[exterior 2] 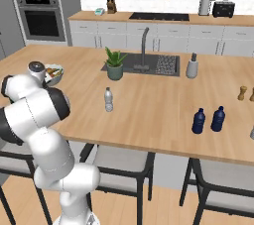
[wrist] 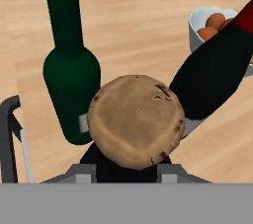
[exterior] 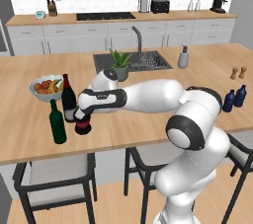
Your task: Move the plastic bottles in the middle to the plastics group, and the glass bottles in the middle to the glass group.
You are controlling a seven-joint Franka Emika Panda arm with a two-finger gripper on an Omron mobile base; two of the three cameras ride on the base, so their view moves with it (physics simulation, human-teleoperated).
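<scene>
gripper (exterior: pixel 80 118) clamps the squat black bottle (exterior: pixel 83 125) (cork-topped) — beside the green wine bottle (exterior: pixel 57 123).

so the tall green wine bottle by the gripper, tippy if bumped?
Probably. The green wine bottle stands tall on a narrow base, so a knock near the neck could topple it. It looks like glass: likely stiff, heavy and breakable. Once down, its round body would probably roll.

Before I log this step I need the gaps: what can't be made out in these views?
- Claw: fingers hidden by the hand in the left base view, so its grip on the squat black bottle is unclear.
- Squat bottle's neck: covered by its cork top in the hand view.
- Black wine bottle: top cut off by the hand view's edge.
- Fruit bowl: half hidden behind the arm, right base view.
</scene>
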